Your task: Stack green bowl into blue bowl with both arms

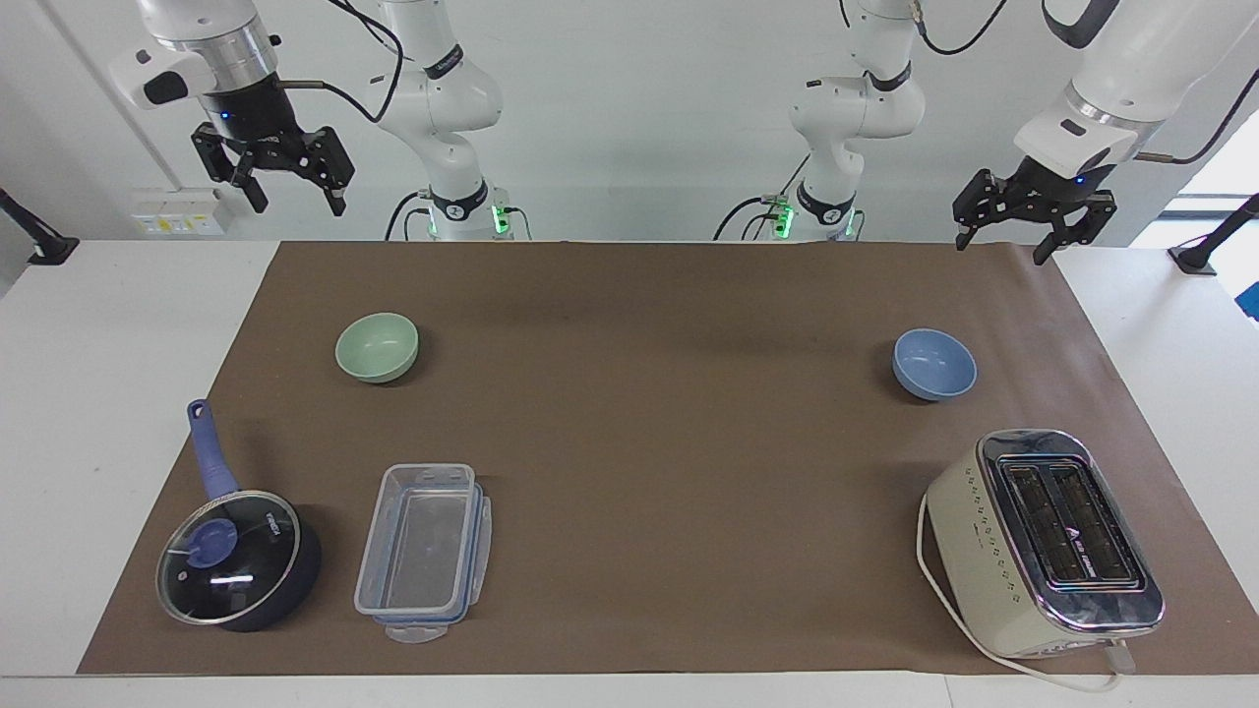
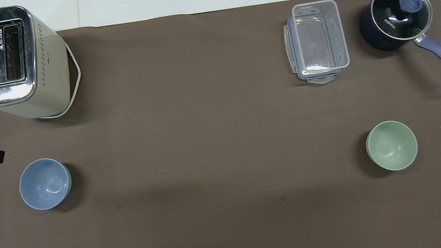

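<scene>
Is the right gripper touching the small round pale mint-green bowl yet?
Apart. The facing view shows the right gripper raised high above the table's robot-side edge, with open mat between it and the mint-green bowl.

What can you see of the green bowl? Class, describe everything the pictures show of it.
The green bowl is small, round and pale mint green, with a smooth matte surface. It stands upright and empty on the brown mat, toward the right arm's end of the table. It is nearer to the robots than the saucepan and the clear container. Nothing touches it but the mat.
</scene>
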Tool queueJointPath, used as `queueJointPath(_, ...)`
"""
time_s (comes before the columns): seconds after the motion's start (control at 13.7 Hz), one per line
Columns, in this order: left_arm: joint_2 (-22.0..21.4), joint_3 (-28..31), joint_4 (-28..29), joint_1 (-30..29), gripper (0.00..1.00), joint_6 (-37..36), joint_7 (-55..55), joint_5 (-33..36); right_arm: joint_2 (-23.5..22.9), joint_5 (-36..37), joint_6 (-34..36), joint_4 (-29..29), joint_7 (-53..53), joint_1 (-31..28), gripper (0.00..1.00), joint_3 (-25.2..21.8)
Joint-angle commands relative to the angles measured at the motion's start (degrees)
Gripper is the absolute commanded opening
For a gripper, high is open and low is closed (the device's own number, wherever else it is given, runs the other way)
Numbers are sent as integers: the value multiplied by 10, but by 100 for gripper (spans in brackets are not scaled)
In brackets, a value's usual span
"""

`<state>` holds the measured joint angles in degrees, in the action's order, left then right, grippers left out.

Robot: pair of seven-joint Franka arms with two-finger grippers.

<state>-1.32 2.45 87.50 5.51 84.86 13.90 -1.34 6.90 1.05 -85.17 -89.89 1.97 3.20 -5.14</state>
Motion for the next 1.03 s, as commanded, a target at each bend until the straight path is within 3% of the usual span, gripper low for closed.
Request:
queueJointPath(0.0,-15,-3,21,-4,100,6,-1,5,7,-1,-4,-7,-13,-5,100,3)
queueJointPath(0.29,-19,-2,58,-20,100,49,2,4,7,-1,-4,-7,-13,-5,100,3)
queueJointPath(0.95,-29,-1,240,-114,100,221,99,-9,7,-1,-4,-7,-13,-5,100,3)
